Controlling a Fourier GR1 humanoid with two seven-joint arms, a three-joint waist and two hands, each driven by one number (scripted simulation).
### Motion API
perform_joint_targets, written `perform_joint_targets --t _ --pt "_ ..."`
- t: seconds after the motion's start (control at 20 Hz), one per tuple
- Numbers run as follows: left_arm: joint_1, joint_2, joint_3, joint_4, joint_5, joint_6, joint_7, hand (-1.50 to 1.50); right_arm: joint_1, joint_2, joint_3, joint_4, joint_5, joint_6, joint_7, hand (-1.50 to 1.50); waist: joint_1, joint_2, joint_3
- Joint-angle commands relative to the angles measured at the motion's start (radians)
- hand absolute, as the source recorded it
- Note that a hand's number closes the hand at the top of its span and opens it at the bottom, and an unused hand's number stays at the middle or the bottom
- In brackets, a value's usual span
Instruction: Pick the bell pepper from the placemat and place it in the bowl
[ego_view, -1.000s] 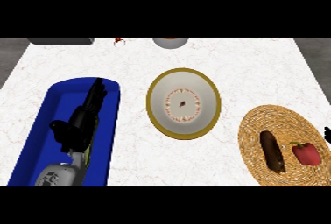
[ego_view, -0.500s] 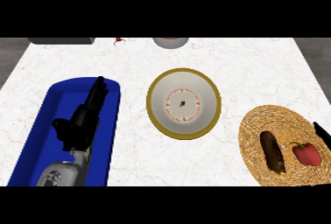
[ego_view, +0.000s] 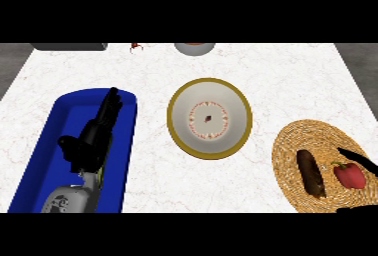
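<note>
Lying on the round woven straw placemat (ego_view: 319, 172) at four o'clock from the gold-rimmed white bowl (ego_view: 210, 118), the red bell pepper (ego_view: 349, 174) sits just beside the right robot hand (ego_view: 359, 161), fingers straight for grasping; the left robot hand (ego_view: 92, 137) rests open over the blue tray (ego_view: 44, 155).

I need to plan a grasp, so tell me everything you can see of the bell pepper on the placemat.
The bell pepper is red and glossy, with a small green stem at its upper left. It lies on the right half of the round woven placemat, beside a dark brown elongated item to its left, apart from it. A black finger of the right hand reaches over its upper right edge; whether it touches cannot be told. The pepper is not yet lifted and is well apart from the bowl.
</note>
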Motion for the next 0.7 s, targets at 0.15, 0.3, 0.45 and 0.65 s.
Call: perform_joint_targets --t 0.15,0.3,0.45,0.65 --pt "-0.036 0.034 0.064 0.056 0.036 -0.049 -0.036 0.0 -0.02 0.004 0.079 0.024 0.14 -0.113 -0.118 1.5 0.001 0.002 0.003" --pt "0.006 -0.017 -0.01 -0.036 -0.015 -0.006 0.027 0.0 -0.064 0.045 0.081 0.094 0.15 -0.133 -0.138 1.5 0.004 0.001 0.004" --pt "-0.026 0.026 0.039 0.004 0.012 -0.032 0.016 0.0 -0.01 0.2 0.233 -0.096 0.179 -0.057 -0.023 1.5 0.003 -0.001 0.0" --pt "0.0 -0.005 -0.013 0.001 -0.008 -0.031 -0.001 0.0 0.001 0.335 0.407 -0.146 0.241 0.048 -0.034 1.5 0.052 0.001 -0.001"
